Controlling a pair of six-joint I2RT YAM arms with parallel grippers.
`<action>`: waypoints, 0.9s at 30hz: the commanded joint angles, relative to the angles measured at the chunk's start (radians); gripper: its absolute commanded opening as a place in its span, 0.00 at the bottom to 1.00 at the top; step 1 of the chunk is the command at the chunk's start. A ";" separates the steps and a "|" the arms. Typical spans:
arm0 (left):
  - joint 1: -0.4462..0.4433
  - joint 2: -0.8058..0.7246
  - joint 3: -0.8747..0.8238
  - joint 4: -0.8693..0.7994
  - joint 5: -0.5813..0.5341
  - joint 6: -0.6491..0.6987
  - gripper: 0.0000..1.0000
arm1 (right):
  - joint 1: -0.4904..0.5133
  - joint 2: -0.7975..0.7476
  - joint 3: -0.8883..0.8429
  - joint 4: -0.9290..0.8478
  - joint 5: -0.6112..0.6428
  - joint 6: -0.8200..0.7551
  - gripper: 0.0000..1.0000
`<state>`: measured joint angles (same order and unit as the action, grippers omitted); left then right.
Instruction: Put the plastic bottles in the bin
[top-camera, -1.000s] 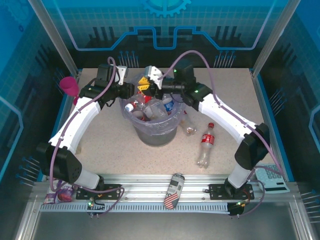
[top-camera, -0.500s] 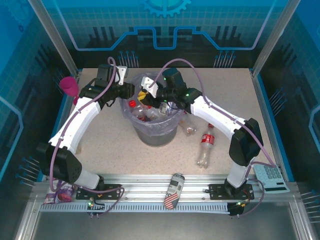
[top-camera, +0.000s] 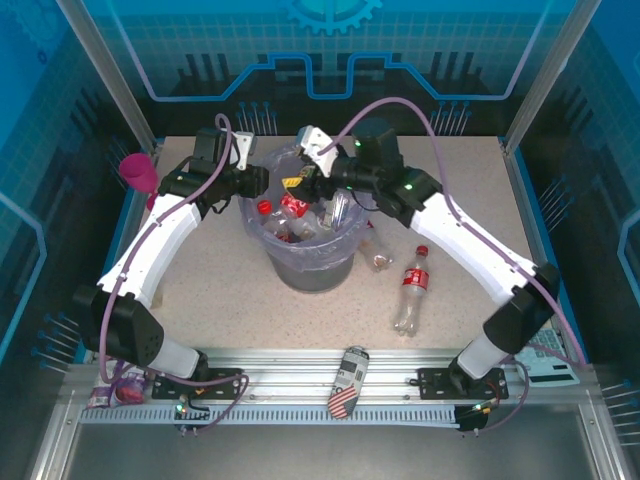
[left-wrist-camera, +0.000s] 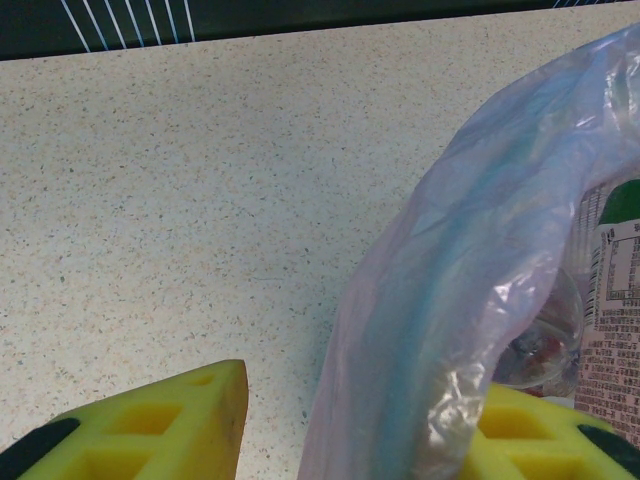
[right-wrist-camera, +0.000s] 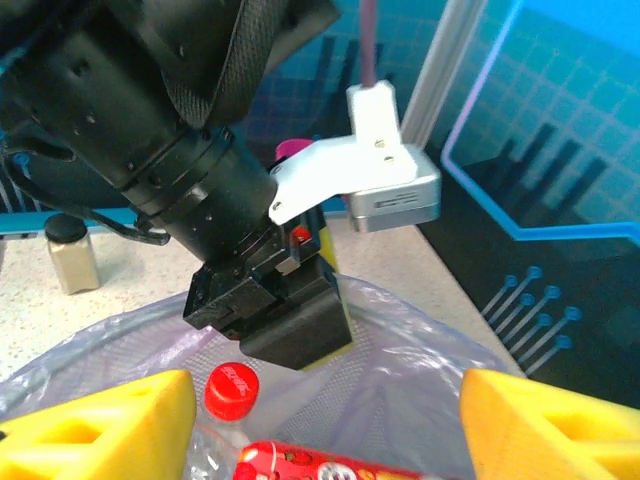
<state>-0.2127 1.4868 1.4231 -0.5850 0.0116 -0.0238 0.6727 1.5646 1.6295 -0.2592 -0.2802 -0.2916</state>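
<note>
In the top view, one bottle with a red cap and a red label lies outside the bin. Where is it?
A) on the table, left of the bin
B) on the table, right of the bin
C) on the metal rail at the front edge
B: the bottle lies flat on the table, to the right of the bin.

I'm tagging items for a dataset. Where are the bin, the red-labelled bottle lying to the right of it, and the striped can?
bin (top-camera: 311, 272): top view, on its grey outer wall.
red-labelled bottle (top-camera: 414, 281): top view, on its label.
striped can (top-camera: 349, 373): top view, on its patterned mid-body.
</note>
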 joint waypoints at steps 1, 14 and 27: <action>-0.004 0.082 -0.076 -0.143 -0.047 0.018 0.46 | -0.032 -0.100 -0.078 -0.052 0.135 0.074 0.73; -0.005 0.080 -0.075 -0.144 -0.048 0.018 0.46 | -0.243 -0.441 -0.390 -0.299 0.412 0.414 0.82; -0.007 0.077 -0.075 -0.144 -0.049 0.018 0.46 | -0.426 -0.458 -0.620 -0.540 0.472 0.686 0.85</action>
<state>-0.2134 1.4849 1.4231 -0.5854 0.0116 -0.0238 0.2592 1.0939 1.0428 -0.7326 0.1772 0.3161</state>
